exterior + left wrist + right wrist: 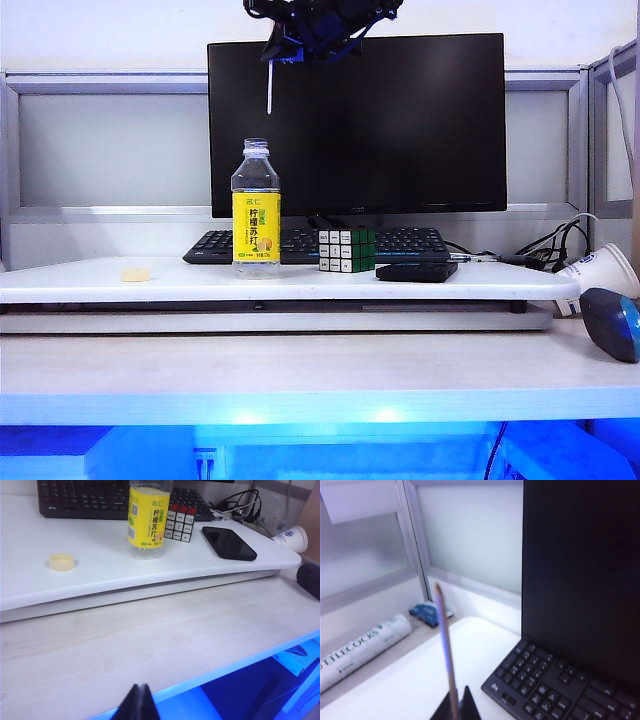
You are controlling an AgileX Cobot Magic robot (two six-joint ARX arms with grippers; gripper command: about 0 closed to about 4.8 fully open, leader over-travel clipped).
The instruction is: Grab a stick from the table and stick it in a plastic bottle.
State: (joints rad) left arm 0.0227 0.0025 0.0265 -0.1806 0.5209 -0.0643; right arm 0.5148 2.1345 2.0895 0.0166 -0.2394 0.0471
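The table (300,375) carries a raised white shelf board (150,285), with a black monitor (400,130) behind a keyboard (400,240). On the board stands the plastic bottle (256,215), uncapped, beside a puzzle cube (346,250) and a phone (416,271); its yellow cap (62,561) lies well apart. The right gripper (275,52) hangs high above the bottle, jaws closed on the stick (269,88), which points down. The left gripper (138,702) sits low at the table's front edge, jaws closed and empty.
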